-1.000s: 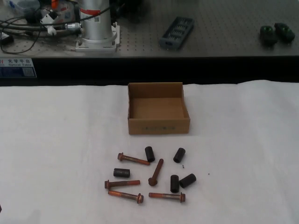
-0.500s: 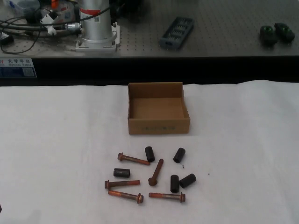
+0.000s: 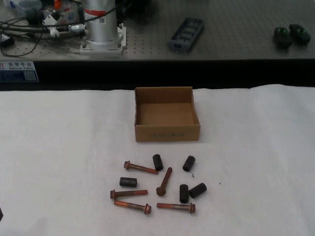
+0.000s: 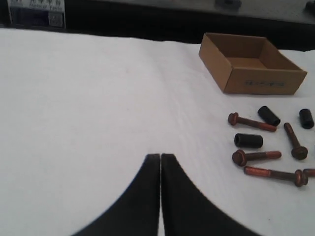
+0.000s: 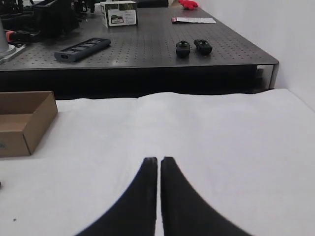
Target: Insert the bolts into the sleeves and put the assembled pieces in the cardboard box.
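Observation:
An open, empty cardboard box (image 3: pixel 167 133) stands mid-bench on the white cloth. In front of it lie several copper-coloured bolts (image 3: pixel 140 167) and several short black sleeves (image 3: pixel 157 162), all loose and separate. In the left wrist view my left gripper (image 4: pixel 160 156) is shut on nothing, low over bare cloth. The bolts (image 4: pixel 256 156), sleeves (image 4: pixel 248 140) and box (image 4: pixel 263 82) lie well off to its side. My right gripper (image 5: pixel 158 160) is also shut and empty over bare cloth, with the box (image 5: pixel 15 140) away at the picture's edge.
Behind the cloth runs a black perforated bench with a silver arm base (image 3: pixel 101 24), cables, a dark ribbed tray (image 3: pixel 185 33) and two small dark knobs (image 3: pixel 291 34). White cloth (image 3: pixel 256 147) stretches wide on both sides of the box and parts.
The box, bolts and sleeves have not moved. A dark tip at the high view's lower left corner has edged slightly further in.

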`<move>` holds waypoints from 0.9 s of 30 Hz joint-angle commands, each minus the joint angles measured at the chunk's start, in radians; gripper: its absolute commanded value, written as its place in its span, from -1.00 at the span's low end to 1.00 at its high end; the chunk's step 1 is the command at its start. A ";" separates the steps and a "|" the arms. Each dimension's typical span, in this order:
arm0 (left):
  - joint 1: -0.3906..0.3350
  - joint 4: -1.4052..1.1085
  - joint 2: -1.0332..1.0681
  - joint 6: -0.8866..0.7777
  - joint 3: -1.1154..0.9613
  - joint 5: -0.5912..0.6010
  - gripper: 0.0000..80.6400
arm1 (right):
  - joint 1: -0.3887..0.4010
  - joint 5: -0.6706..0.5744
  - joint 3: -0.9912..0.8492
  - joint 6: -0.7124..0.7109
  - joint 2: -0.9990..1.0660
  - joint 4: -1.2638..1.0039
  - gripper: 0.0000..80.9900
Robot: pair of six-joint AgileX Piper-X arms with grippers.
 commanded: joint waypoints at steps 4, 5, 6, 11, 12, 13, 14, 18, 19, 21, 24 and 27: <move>0.000 -0.014 -0.001 0.063 -0.105 0.011 -0.98 | -0.007 -0.081 -0.209 0.008 0.162 0.153 -0.93; 0.000 0.017 0.004 0.063 -0.130 0.011 -0.98 | -0.007 -0.106 -0.240 0.008 0.204 0.173 -0.93; 0.000 0.055 0.036 0.063 -0.169 0.011 -0.98 | -0.007 -0.139 -0.279 0.008 0.258 0.196 -0.93; 0.000 0.104 0.222 0.089 -0.306 0.081 -0.98 | -0.007 -0.267 -0.468 -0.047 0.535 0.256 -0.93; 0.000 0.104 0.257 0.089 -0.329 0.097 -0.98 | -0.007 -0.291 -0.510 -0.068 0.591 0.268 -0.93; 0.000 0.104 0.303 0.089 -0.357 0.119 -0.98 | -0.007 -0.311 -0.552 -0.087 0.648 0.280 -0.93; 0.000 0.107 0.347 0.087 -0.386 0.139 -0.98 | -0.007 -0.337 -0.594 -0.109 0.702 0.295 -0.93; 0.000 0.116 0.510 0.080 -0.492 0.190 -0.98 | 0.029 -0.421 -0.751 -0.260 0.896 0.359 -0.93; 0.000 0.129 0.550 0.080 -0.520 0.193 -0.98 | 0.051 -0.423 -0.790 -0.311 0.944 0.373 -0.93; 0.000 0.153 0.612 0.080 -0.566 0.195 -0.98 | 0.101 -0.423 -0.856 -0.405 1.023 0.398 -0.93; 0.000 0.163 0.678 0.080 -0.617 0.195 -0.98 | 0.192 -0.390 -0.945 -0.495 1.144 0.416 -0.93; 0.000 0.160 0.699 0.080 -0.631 0.195 -0.98 | 0.291 -0.349 -1.028 -0.562 1.256 0.425 -0.93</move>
